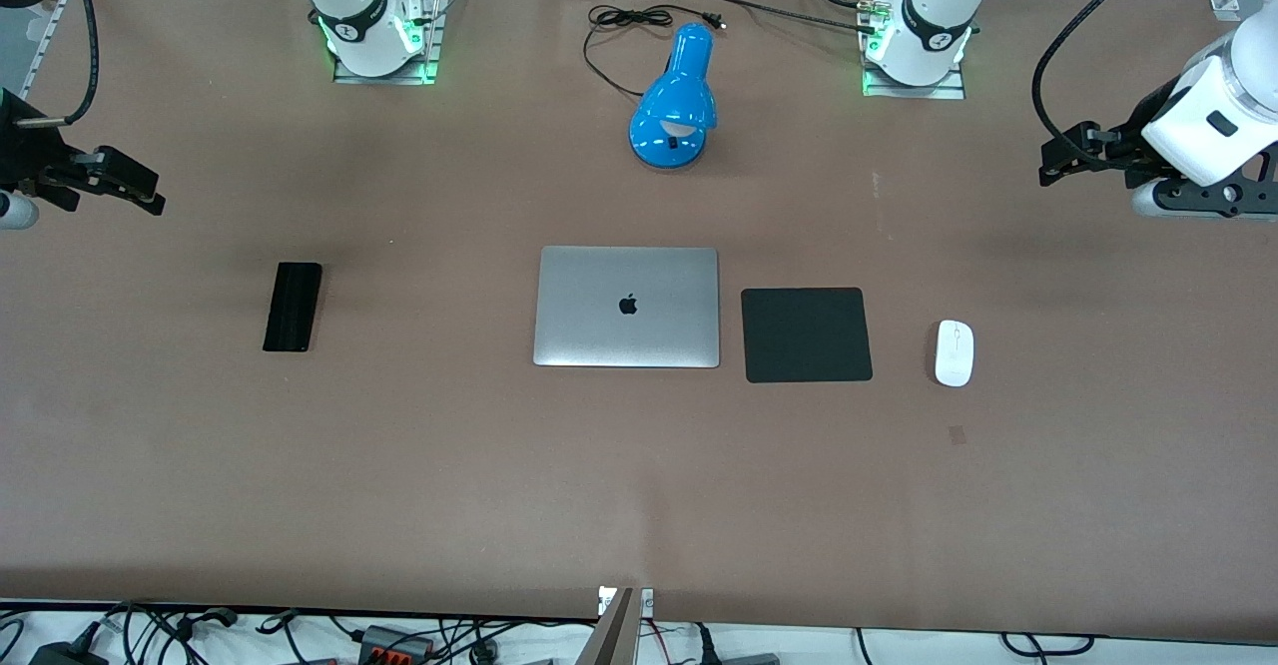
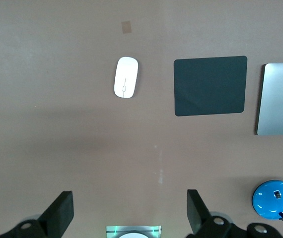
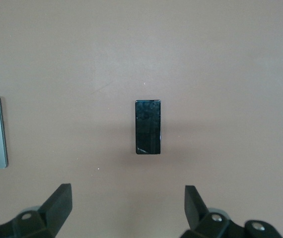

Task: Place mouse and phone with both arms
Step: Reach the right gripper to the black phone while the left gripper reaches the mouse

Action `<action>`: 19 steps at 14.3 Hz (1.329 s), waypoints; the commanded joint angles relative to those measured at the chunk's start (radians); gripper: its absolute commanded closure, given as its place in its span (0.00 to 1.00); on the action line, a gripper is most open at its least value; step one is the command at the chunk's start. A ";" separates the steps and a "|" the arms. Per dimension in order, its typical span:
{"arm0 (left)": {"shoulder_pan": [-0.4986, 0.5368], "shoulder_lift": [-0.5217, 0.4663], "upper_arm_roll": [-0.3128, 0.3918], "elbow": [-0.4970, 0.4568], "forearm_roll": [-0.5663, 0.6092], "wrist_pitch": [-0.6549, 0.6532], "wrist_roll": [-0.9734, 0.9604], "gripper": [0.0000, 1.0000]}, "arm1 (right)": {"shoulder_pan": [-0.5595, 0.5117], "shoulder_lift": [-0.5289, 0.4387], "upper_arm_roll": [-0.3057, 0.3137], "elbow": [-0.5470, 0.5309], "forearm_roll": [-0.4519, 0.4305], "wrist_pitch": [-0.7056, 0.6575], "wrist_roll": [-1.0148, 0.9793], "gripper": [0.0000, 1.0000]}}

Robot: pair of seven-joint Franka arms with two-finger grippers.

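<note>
Mouse (image 1: 954,352): small white oval, smooth glossy shell w/ a thin grey centre line, lying flat on the brown matte table (image 1: 399,465) toward my left arm's end. It sits just beside the square black pad (image 1: 807,334), a clear gap between them, not touching. Pad is flat, dull, w/ rounded corners. Next along is the closed silver laptop (image 1: 626,307), brushed-metal lid w/ a dark logo in the middle; pad and laptop lie near each other but apart.

Phone (image 1: 293,307): slim black rectangular slab, shiny face, flat on the table toward my right arm's end, well apart from the laptop. In the right wrist view its glass catches faint reflections.

My left gripper (image 1: 1073,154) hangs in the air over the table edge at the left arm's end, well apart from the mouse. Fingers (image 2: 62,210) spread wide, nothing between them; both black angular tips show in the left wrist view w/ bare table in the gap.

My right gripper (image 1: 120,178) hangs over the table at the right arm's end, above and apart from the phone. Its fingers (image 3: 59,201) are also spread wide, holding nothing.

Farther from the front camera than the laptop stands a glossy blue desk lamp (image 1: 677,101), rounded shade, round base, w/ a thin black cord (image 1: 614,31) looped on the table near it.
</note>
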 commanded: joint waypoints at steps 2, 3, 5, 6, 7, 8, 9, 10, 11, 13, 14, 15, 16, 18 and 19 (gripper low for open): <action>0.008 0.011 0.003 0.024 -0.025 -0.018 0.027 0.00 | -0.005 -0.027 0.006 -0.019 0.012 -0.011 -0.017 0.00; 0.008 0.014 0.003 0.024 -0.025 -0.018 0.027 0.00 | -0.006 -0.028 0.006 -0.015 0.014 -0.009 -0.016 0.00; 0.005 0.026 0.003 0.024 -0.023 -0.018 0.024 0.00 | -0.006 -0.025 0.006 -0.017 0.014 -0.009 -0.016 0.00; -0.002 0.049 0.003 0.026 -0.020 -0.018 0.024 0.00 | -0.005 -0.021 0.006 -0.015 0.014 -0.005 -0.016 0.00; 0.003 0.059 0.003 0.029 -0.021 -0.006 0.024 0.00 | -0.005 -0.021 0.006 -0.015 0.014 -0.009 -0.016 0.00; 0.004 0.078 0.003 0.040 -0.023 0.003 0.024 0.00 | 0.000 -0.002 0.011 -0.017 0.012 -0.009 -0.016 0.00; 0.006 0.121 0.012 0.061 -0.021 0.014 0.027 0.00 | 0.006 0.022 0.015 -0.014 0.011 -0.006 -0.014 0.00; 0.006 0.170 0.012 0.083 -0.020 0.022 0.028 0.00 | 0.012 0.039 0.014 -0.014 0.011 0.003 -0.004 0.00; 0.006 0.216 0.012 0.101 -0.018 0.025 0.028 0.00 | 0.013 0.065 0.014 -0.014 0.006 0.007 -0.003 0.00; -0.011 0.272 0.009 0.124 -0.006 0.034 0.027 0.00 | 0.006 0.097 0.014 -0.023 0.002 0.027 0.001 0.00; -0.011 0.302 0.004 0.121 0.003 0.083 0.027 0.00 | 0.003 0.117 0.009 -0.025 0.000 0.032 0.001 0.00; -0.005 0.331 0.003 0.107 0.008 0.132 0.028 0.00 | 0.001 0.136 0.006 -0.025 -0.007 0.044 0.000 0.00; 0.001 0.361 0.003 0.098 0.008 0.164 0.028 0.00 | 0.000 0.154 0.006 -0.025 -0.027 0.052 0.001 0.00; 0.000 0.401 0.003 0.078 0.009 0.244 0.028 0.00 | 0.001 0.224 0.006 -0.026 -0.060 0.067 0.003 0.00; 0.000 0.424 0.003 0.069 0.020 0.273 0.030 0.00 | -0.003 0.264 0.006 -0.031 -0.061 0.096 0.003 0.00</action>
